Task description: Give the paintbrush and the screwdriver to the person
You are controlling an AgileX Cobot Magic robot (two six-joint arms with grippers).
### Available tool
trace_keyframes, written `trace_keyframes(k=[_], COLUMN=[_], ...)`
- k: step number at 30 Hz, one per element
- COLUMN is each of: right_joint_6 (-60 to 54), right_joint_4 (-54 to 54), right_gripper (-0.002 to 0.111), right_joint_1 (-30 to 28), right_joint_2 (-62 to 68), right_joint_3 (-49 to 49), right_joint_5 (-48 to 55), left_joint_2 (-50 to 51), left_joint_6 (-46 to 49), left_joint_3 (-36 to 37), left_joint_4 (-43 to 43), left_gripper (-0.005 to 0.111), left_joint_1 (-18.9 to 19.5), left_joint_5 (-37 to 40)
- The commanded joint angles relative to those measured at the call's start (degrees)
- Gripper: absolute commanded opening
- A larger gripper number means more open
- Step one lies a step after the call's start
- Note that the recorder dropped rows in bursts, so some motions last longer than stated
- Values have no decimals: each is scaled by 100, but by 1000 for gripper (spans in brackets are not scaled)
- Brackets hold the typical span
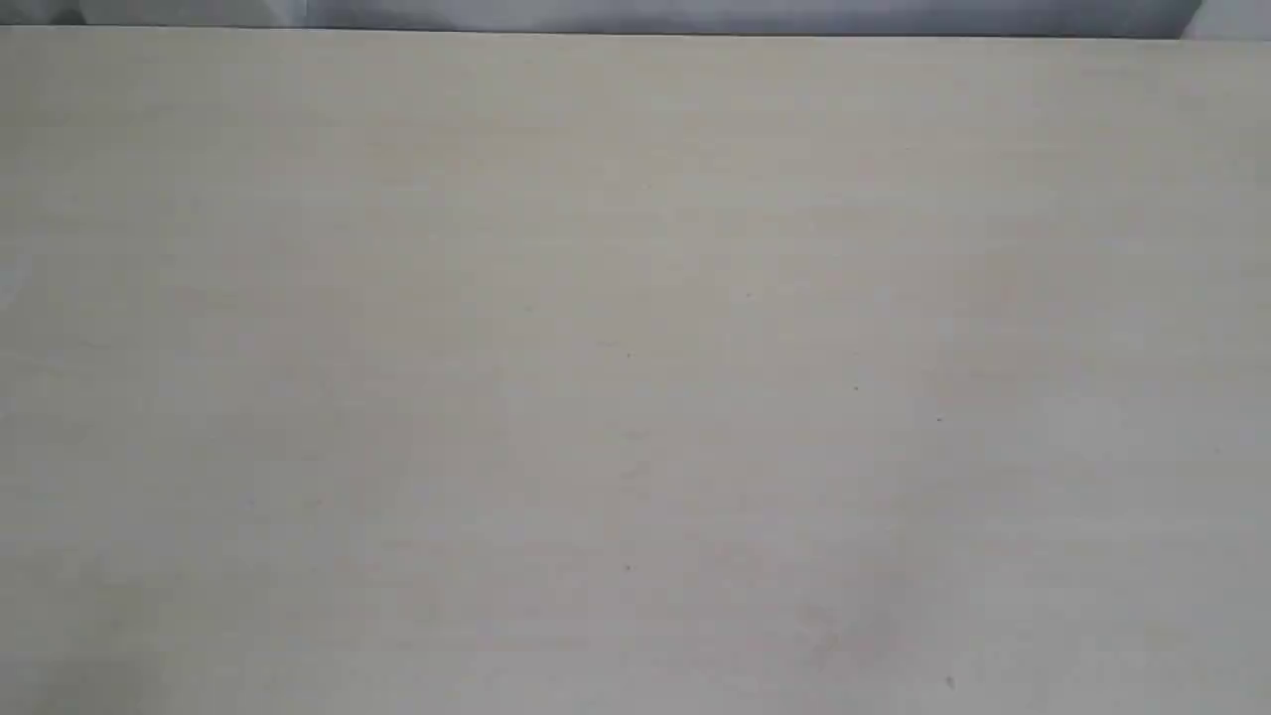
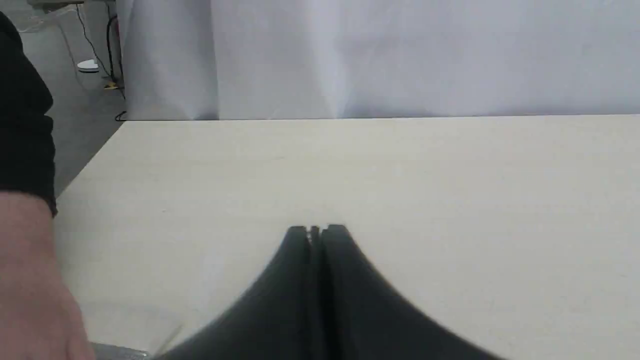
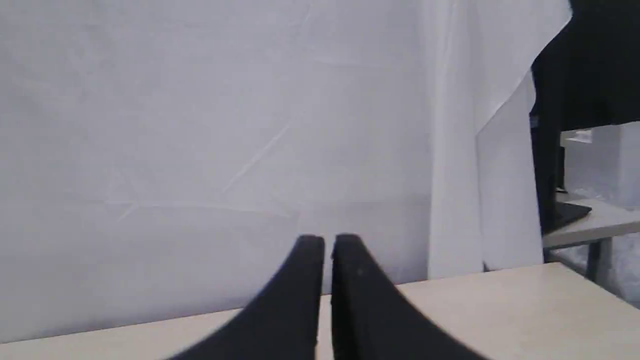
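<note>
Over the table point(image 2: 350, 165), the left gripper point(image 2: 316, 230) closed beside the person point(image 2: 27, 280); the right gripper point(image 3: 327, 241) closed.

Lab: pale table point(image 1: 635, 357), white backdrop curtain point(image 3: 200, 125)

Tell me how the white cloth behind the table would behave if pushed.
Probably floppy: the white cloth hangs in folds and creases. Likely light, yielding rather than resisting; its loose edge drapes freely.
</note>
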Motion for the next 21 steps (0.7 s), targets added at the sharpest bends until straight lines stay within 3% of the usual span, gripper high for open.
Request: trace_keyframes(k=[1,12,21], right_joint_6=[-25,-223,-1008], right_joint_4=[-145,-202,277], right_gripper=[5,5,5], right_joint_1=[-43,-18,379], right_joint_2=[-56,-56,-56], right_joint_3=[29,226,409], right_joint_5=[90,90,168], left_joint_2=[-14,-14,-14], left_joint_6=[-12,-12,-12], left_joint_3=[12,12,12], left_joint_4=[-12,-23,-23], left_gripper=[0,0,0], left_joint_1=[-47,-47,-47], left_joint_5=[-41,-24,-24])
